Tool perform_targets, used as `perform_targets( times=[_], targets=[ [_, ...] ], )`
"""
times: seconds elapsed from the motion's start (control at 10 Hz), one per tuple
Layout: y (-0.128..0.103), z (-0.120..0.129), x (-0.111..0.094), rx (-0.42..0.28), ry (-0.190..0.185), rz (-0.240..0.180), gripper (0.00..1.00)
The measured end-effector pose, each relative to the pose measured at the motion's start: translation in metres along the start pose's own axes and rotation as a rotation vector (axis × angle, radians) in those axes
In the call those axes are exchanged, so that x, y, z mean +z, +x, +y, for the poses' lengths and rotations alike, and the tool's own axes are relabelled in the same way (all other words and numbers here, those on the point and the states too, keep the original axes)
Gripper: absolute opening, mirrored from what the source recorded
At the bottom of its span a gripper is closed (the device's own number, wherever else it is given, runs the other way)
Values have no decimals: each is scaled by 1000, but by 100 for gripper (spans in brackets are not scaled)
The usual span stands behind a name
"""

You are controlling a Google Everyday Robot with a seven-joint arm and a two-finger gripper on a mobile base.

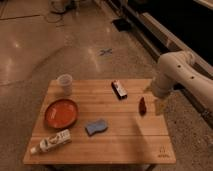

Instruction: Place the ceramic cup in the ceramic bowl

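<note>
Since the gripper (159, 106) hangs spread and empty by the wooden table's (125, 135) right edge, it must first reach left for the ceramic cup (64, 83).

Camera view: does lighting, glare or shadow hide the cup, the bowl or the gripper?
Camera view: dim, warm light; glare patches on the floor at left, deep shadow upper right. The ceramic cup and the ceramic bowl on the table are evenly lit, unhidden. The gripper hangs at the table's right edge, beside a small red object.
</note>
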Motion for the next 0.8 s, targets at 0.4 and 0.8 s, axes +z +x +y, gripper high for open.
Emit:
perform_targets(
  times=[0.4, 0.8],
  targets=[
    [-59, -87, -28, -121, 122, -61, 80],
    [-134, -165, -21, -283, 166, -38, 80]
  ],
)
